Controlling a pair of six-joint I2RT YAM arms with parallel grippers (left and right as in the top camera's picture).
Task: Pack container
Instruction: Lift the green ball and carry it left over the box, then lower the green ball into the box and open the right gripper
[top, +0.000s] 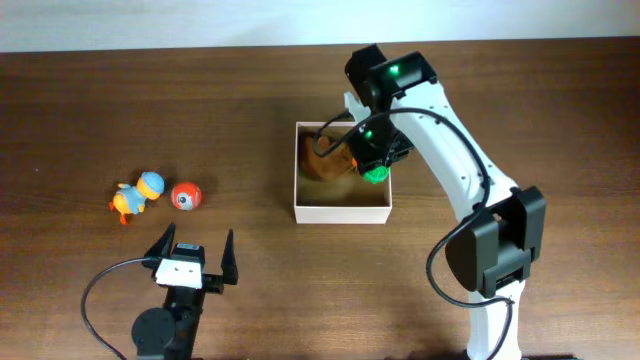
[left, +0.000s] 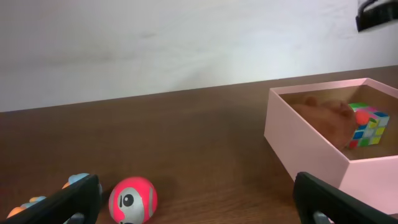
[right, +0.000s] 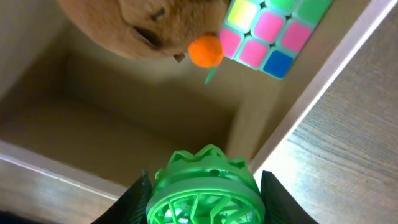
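The container, a shallow white box with a tan floor, stands mid-table and shows in the left wrist view and in the right wrist view. Inside it lie a brown plush toy and a colourful puzzle cube. My right gripper is shut on a green plastic toy and holds it over the box's right side. My left gripper is open and empty near the front edge. A red ball and a duck toy lie on the left.
The brown wooden table reaches a pale wall at the back. The right arm arches over the table from the front right. The left arm's cable loops at the front left.
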